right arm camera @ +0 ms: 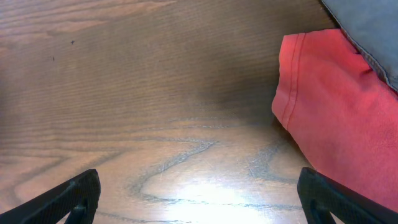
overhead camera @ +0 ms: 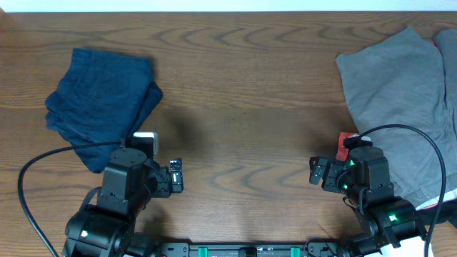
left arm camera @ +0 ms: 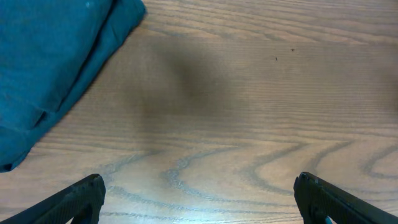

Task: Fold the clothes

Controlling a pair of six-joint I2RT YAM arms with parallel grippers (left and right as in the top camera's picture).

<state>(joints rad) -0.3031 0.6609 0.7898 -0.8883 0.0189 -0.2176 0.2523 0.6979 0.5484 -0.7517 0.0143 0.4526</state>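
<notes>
The navy garment [overhead camera: 100, 100] lies folded at the left end of the wooden table [overhead camera: 243, 78], just beyond the left arm. From above you get its whole outline: a thick, roughly square bundle with layered edges along its right side. The left wrist view catches only one corner of it, up in the top left, where the cloth looks more teal and the stacked folds show clearly. The left gripper [left arm camera: 199, 202] hangs over bare wood with its fingers spread wide and nothing between them; the navy cloth sits off to its left, apart from it.

Over on the right, the grey garment [overhead camera: 400, 86] sprawls unfolded across the table's right end and runs out of the overhead picture. That view gives only a sliver of the red garment [right arm camera: 329, 118] poking out by the right arm. The right wrist view shows much more: a red hem with a stitched seam, the grey cloth lying over its upper right part. The right gripper [right arm camera: 200, 199] is also spread wide and empty over bare wood. Red cloth reaches close to its right finger; I cannot tell whether they touch.
</notes>
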